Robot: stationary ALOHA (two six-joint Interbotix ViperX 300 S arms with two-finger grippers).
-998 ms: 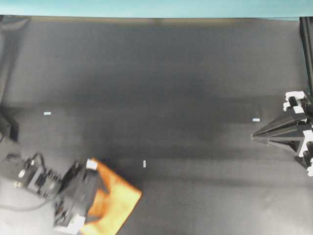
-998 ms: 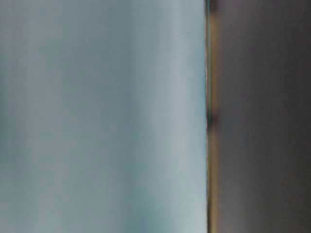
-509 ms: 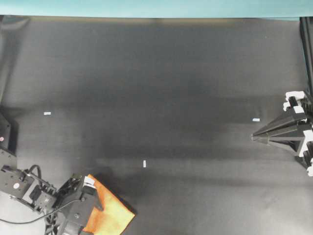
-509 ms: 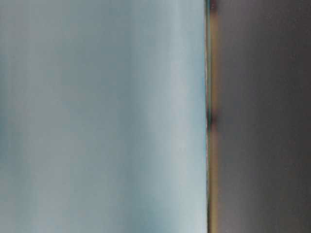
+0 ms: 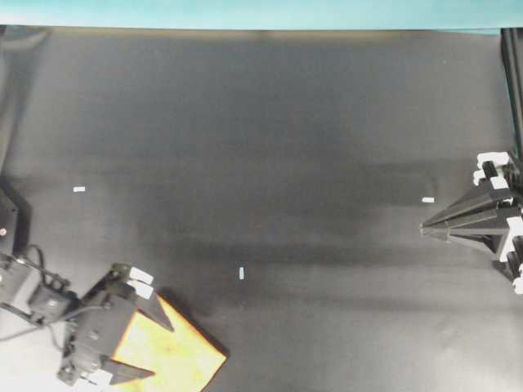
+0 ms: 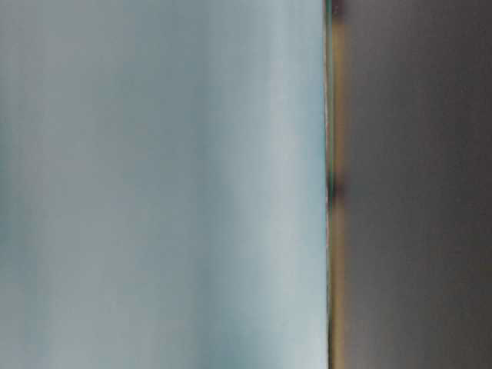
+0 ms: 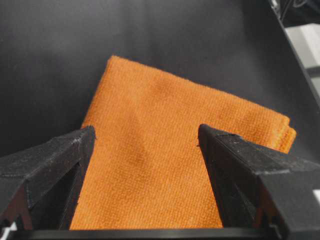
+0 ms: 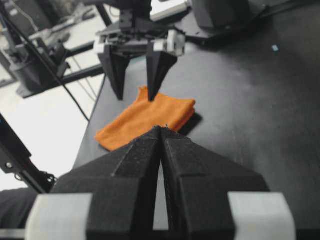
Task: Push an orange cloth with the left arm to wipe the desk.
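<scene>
1. Overhead: the cloth (image 5: 176, 353) sits at the near left corner of the desk (image 5: 270, 147), close to the near edge. The left gripper (image 5: 162, 349) is right over its left half, fingers spread wide with the cloth showing between them, nothing held. The right gripper (image 5: 425, 229) is way off at the right edge, pointing inward, and looks pinched together. A few small tape marks (image 5: 241, 273) dot the middle, well apart from the cloth.

2. Table-level: total blur, just a pale wash on the left and dark on the right. Can't tell anything from it.

3. Left wrist: both fingers (image 7: 55, 165) straddle the cloth (image 7: 165, 170), wide apart, with orange fabric filling the gap. The tips are well above it, not pressing down. It's a folded microfibre square, with the layered fold edge visible at the far right corner.

4. Right wrist: the right gripper (image 8: 161, 145) is closed to a point with nothing in it. Beyond it the left gripper (image 8: 134, 92) hangs tips-down over the cloth (image 8: 145, 120), both tips well above the fabric.

5. Handling guess: it's light, soft and floppy, so it'll bunch or unfold if shoved from one edge. The fuzzy weave probably drags a bit on the matte top. I'd press down on the middle with both tips rather than pinch a corner, then slide it flat.
</scene>
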